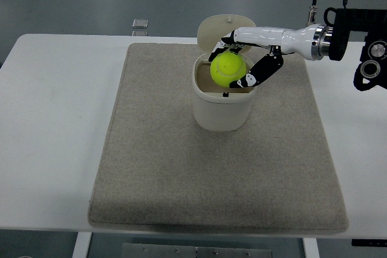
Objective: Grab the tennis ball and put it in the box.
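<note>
Right hand (pixel 242 58) around fuzzy tennis ball (pixel 227 68) over round box (pixel 222 110)

We cannot see all of the tennis ball (pixel 227 69); the right hand (pixel 247 58) wraps it, and its thumb covers part of the ball's side. The ball and hand hide much of the inside of the box (pixel 222 102). The open lid (pixel 219 29) is partly behind the fingers. The right arm (pixel 357 34) is cut off by the right edge. A small grey thing (pixel 139 23) on the floor is too small to name.
</note>
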### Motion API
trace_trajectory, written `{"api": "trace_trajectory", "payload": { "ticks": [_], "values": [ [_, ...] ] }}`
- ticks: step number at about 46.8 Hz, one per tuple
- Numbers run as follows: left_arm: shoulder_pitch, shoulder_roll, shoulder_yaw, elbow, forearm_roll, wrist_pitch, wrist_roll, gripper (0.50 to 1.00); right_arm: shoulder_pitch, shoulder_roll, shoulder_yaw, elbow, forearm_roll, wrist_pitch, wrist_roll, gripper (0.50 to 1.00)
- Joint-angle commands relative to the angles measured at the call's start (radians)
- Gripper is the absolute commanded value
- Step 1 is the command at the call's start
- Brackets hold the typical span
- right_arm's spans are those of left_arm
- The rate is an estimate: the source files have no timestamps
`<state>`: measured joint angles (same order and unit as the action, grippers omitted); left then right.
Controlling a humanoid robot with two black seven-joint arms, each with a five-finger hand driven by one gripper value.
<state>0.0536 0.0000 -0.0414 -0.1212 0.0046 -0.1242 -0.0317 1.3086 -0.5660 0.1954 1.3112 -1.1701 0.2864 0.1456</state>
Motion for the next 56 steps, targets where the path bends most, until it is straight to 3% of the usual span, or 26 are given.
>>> {"api": "trace_trajectory", "payload": {
  "ticks": [1, 7, 26, 29, 42, 56],
  "values": [
    [-0.001, 0.0, 0.0, 0.0, 0.0, 0.0, -0.001, 0.996, -0.003, 0.0, -0.001, -0.001, 0.0, 0.0, 0.0, 0.811],
    [0.0, 0.0, 0.0, 0.0, 0.0, 0.0, -0.001, 0.996, -0.006, 0.0, -0.001, -0.001, 0.0, 0.0, 0.0, 0.856],
    [-0.001, 0.0, 0.0, 0.0, 0.0, 0.0, -0.001, 0.996, -0.006, 0.0, -0.001, -0.001, 0.0, 0.007, 0.0, 0.862],
    [0.0, 0.0, 0.0, 0.0, 0.0, 0.0, -0.001, 0.996, -0.006, 0.0, -0.001, -0.001, 0.0, 0.007, 0.0, 0.901],
    [0.0, 0.0, 0.0, 0.0, 0.0, 0.0, 0.001, 0.996, 0.0, -0.009, 0.006, 0.0, 0.003, 0.016, 0.003, 0.905],
    [0.0, 0.0, 0.0, 0.0, 0.0, 0.0, 0.001, 0.996, 0.008, -0.078, 0.062, 0.013, 0.116, 0.233, 0.012, 0.919]
  ]
}}
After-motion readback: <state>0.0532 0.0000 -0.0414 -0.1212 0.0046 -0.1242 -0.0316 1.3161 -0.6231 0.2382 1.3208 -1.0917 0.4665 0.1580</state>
